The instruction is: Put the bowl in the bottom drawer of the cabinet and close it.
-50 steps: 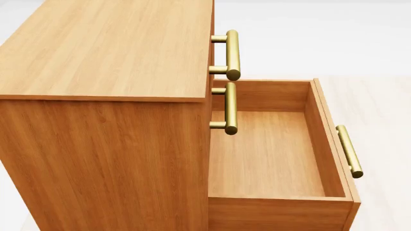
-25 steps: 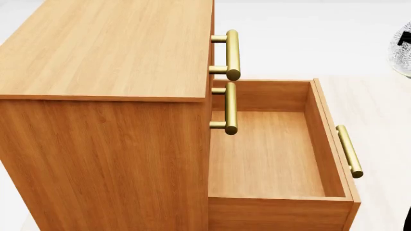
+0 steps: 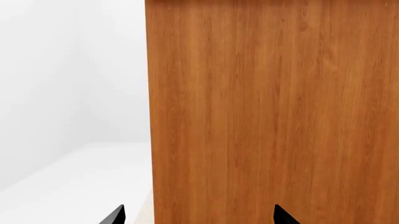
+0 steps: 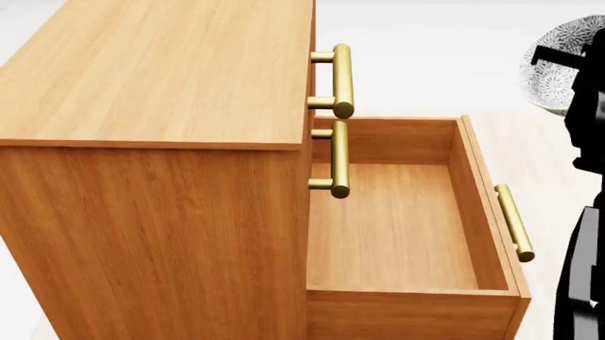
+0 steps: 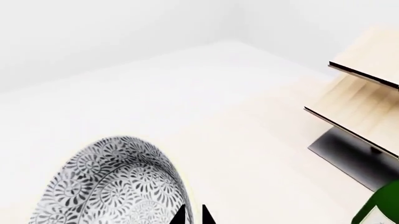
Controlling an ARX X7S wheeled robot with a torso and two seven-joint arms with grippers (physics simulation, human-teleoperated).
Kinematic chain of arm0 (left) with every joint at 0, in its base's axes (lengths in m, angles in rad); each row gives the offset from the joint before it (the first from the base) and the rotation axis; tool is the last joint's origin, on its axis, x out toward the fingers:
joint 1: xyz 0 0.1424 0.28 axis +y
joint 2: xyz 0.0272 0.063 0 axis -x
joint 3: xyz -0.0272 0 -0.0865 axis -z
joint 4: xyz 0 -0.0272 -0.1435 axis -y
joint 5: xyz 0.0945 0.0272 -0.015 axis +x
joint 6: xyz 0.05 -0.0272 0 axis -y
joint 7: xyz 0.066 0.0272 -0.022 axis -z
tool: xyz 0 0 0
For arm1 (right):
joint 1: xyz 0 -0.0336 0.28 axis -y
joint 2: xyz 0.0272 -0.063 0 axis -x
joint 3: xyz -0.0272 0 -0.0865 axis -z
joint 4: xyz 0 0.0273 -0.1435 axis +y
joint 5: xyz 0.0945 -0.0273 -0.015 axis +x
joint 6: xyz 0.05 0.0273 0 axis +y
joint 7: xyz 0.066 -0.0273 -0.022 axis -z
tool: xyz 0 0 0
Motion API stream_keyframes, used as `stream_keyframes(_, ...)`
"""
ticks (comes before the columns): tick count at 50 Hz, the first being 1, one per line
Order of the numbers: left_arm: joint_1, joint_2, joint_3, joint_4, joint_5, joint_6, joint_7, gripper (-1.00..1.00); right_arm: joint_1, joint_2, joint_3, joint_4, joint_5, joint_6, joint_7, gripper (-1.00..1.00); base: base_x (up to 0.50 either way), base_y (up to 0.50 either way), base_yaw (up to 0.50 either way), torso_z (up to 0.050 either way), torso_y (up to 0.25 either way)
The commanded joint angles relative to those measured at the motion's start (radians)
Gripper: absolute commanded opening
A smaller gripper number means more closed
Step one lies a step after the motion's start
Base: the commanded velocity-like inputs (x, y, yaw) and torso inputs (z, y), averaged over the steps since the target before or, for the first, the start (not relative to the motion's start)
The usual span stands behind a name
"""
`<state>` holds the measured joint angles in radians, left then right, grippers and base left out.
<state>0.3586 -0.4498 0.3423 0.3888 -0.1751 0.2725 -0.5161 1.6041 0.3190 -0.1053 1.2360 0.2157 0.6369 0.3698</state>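
The speckled blue-grey bowl (image 4: pixel 567 42) hangs in the air at the head view's upper right, to the right of and above the open bottom drawer (image 4: pixel 392 227). My right gripper (image 4: pixel 560 69) is shut on its rim. In the right wrist view the two black fingertips of the right gripper (image 5: pixel 193 215) pinch the wall of the bowl (image 5: pixel 112 186). The orange-brown cabinet (image 4: pixel 161 78) fills the left. The drawer is pulled out and holds nothing; its brass handle (image 4: pixel 513 221) faces right. My left gripper (image 3: pixel 199 217) is open, facing the side of the cabinet (image 3: pixel 274 112).
Brass handles of the two upper drawers (image 4: pixel 341 79) (image 4: pixel 338 159) stick out above the open drawer's inner end. A pale wood slanted rack (image 5: pixel 361 102) and a green bottle (image 5: pixel 383 205) show in the right wrist view. My right arm (image 4: pixel 584 276) stands at the right edge.
The bowl and my right gripper have come further into the head view from the right edge, moving left toward the drawer. The right arm now shows lower right. Cabinet and drawer are unchanged.
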Motion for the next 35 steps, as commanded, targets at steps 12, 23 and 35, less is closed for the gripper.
stream_keyframes(12,-0.003,-0.004,0.004,0.003,-0.001,-0.004,-0.005,1.00,0.033,-0.080,0.080,0.072,-0.121,-0.008,-0.053,-1.00,0.00,0.00,0.00,0.000,0.000)
stream_keyframes(23,-0.001,-0.005,0.004,0.001,-0.005,0.003,-0.008,1.00,0.016,-0.101,0.125,0.072,-0.167,0.000,-0.062,-1.00,0.00,0.00,0.00,0.000,0.001)
stream_keyframes(35,-0.002,-0.004,0.005,-0.004,-0.008,0.010,-0.010,1.00,-0.002,-0.120,0.117,0.072,-0.202,0.015,-0.147,-1.00,0.00,0.00,0.00,0.000,0.000)
